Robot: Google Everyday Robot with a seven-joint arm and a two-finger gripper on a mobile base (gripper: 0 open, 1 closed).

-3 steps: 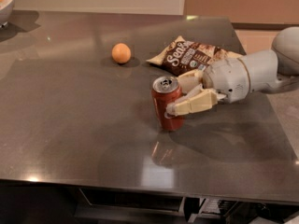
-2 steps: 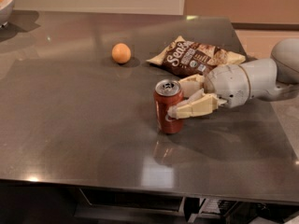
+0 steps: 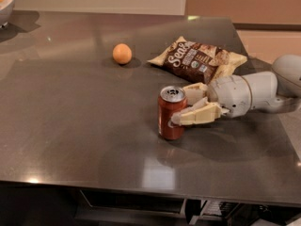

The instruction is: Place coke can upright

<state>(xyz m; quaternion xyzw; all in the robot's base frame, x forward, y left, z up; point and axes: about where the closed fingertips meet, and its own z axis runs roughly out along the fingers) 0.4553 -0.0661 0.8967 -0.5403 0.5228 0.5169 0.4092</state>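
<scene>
The coke can [image 3: 170, 114], red-brown with a silver top and pull-tab, stands upright on the dark grey table [image 3: 84, 126], right of centre. My gripper [image 3: 182, 105] reaches in from the right. Its cream fingers [image 3: 200, 115] open around the can's right side, one in front and one behind. The can's base is at or just above the tabletop; I cannot tell which.
A brown snack bag [image 3: 200, 60] lies just behind the gripper. A round orange fruit [image 3: 122, 53] sits further left. A bowl with orange fruit [image 3: 5, 4] is at the far left corner. The table's front edge runs well below the can.
The can and the gripper have shifted together slightly to the right and towards the front edge, the can staying upright.
</scene>
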